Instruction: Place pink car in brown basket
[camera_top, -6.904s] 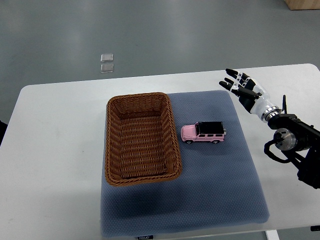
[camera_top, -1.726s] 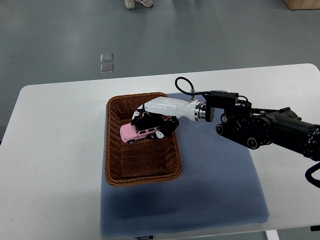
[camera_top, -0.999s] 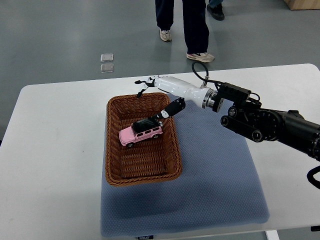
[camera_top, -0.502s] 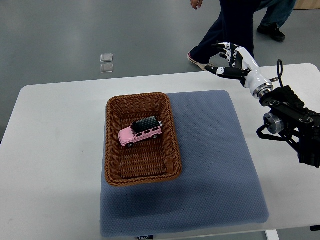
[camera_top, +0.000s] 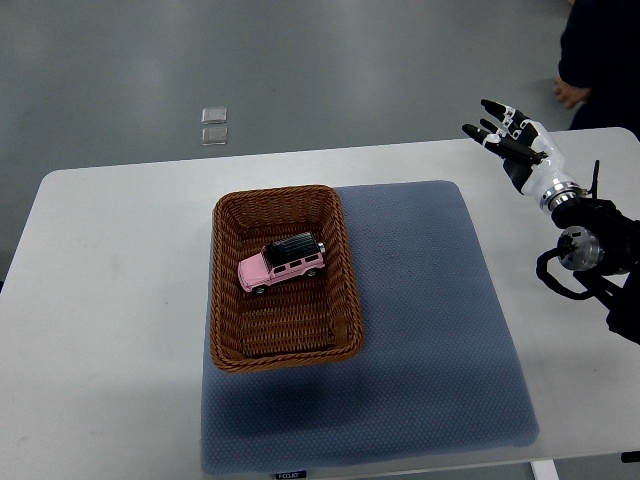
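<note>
Top view shows one pink car (camera_top: 283, 264), one brown basket (camera_top: 282, 275), one blue-grey mat (camera_top: 420, 310) and one white table (camera_top: 110, 300). The car has a black roof and sits on its wheels inside the basket, in the upper half of it, turned at a slant with its front toward the basket's left wall. The basket rests on the left part of the mat, and the mat lies on the table.

One robot hand is in view: the right hand (camera_top: 515, 146), whose arm comes in from the right edge. It is held above the table's far right corner, well apart from the basket, its fingers (camera_top: 493, 131) stretched out and spread, holding and touching nothing.

Two small clear squares (camera_top: 213, 125) lie on the grey floor beyond the table. A person (camera_top: 600, 55) in dark clothing shows at the top right corner. A small label on the mat's front edge is too small to read.
</note>
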